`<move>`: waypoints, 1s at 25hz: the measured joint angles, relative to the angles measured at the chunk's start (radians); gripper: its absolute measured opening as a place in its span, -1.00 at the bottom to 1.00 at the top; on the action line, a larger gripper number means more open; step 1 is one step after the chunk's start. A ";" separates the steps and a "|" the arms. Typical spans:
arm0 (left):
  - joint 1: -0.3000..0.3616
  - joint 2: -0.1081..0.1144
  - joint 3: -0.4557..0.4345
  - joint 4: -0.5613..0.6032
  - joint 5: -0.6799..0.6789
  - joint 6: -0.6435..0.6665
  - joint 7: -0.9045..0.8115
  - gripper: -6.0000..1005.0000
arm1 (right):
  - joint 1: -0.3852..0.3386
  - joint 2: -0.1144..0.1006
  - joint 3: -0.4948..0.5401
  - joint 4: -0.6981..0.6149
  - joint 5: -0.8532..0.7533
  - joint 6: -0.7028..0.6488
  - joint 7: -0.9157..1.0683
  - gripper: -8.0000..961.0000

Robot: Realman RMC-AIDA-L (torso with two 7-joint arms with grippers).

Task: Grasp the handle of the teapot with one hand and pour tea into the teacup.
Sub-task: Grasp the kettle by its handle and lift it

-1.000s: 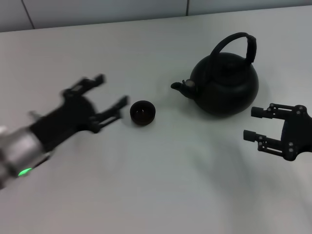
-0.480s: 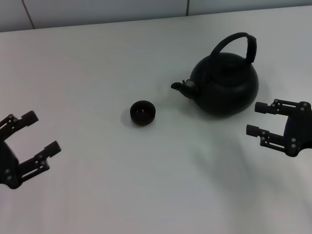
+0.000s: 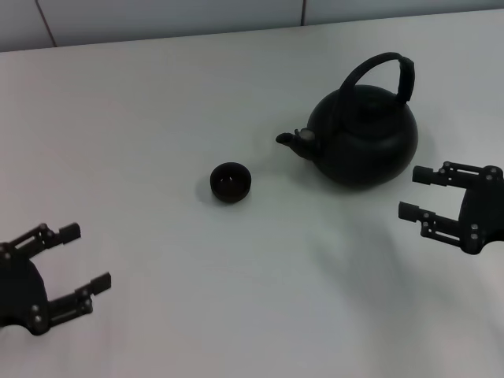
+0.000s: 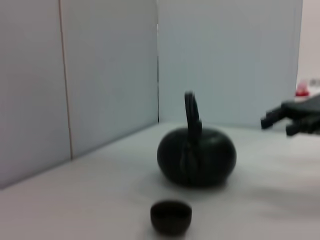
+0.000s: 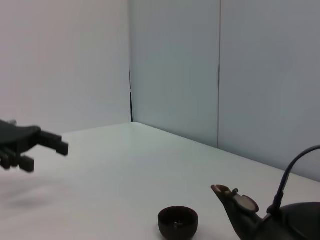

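Note:
The matte-black teapot stands upright on the white table, its spout pointing left toward the teacup. Its arched handle loops over the top. The tiny black teacup sits left of the spout, apart from it. My right gripper is open and empty, just right of the teapot's base, not touching it. My left gripper is open and empty at the near left, far from the cup. The left wrist view shows the teapot, the cup and the right gripper. The right wrist view shows the cup and the spout.
The white table meets a grey panelled wall at the back. Nothing else stands on it.
My left gripper has pulled back from beside the teacup to the near left corner. My right gripper has shifted only slightly. The teapot and cup have not moved.

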 joint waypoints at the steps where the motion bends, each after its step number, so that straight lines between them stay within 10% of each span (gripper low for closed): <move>1: 0.000 0.000 0.000 0.000 0.000 0.000 0.000 0.60 | -0.002 0.000 0.000 0.001 0.000 0.001 0.000 0.21; 10: -0.011 -0.004 0.000 -0.012 0.040 -0.047 0.019 0.60 | -0.012 0.001 0.028 0.048 0.053 -0.008 -0.016 0.20; 25: -0.045 -0.006 -0.012 -0.064 0.034 -0.067 0.033 0.60 | -0.088 0.005 0.348 0.573 0.288 0.120 -0.545 0.21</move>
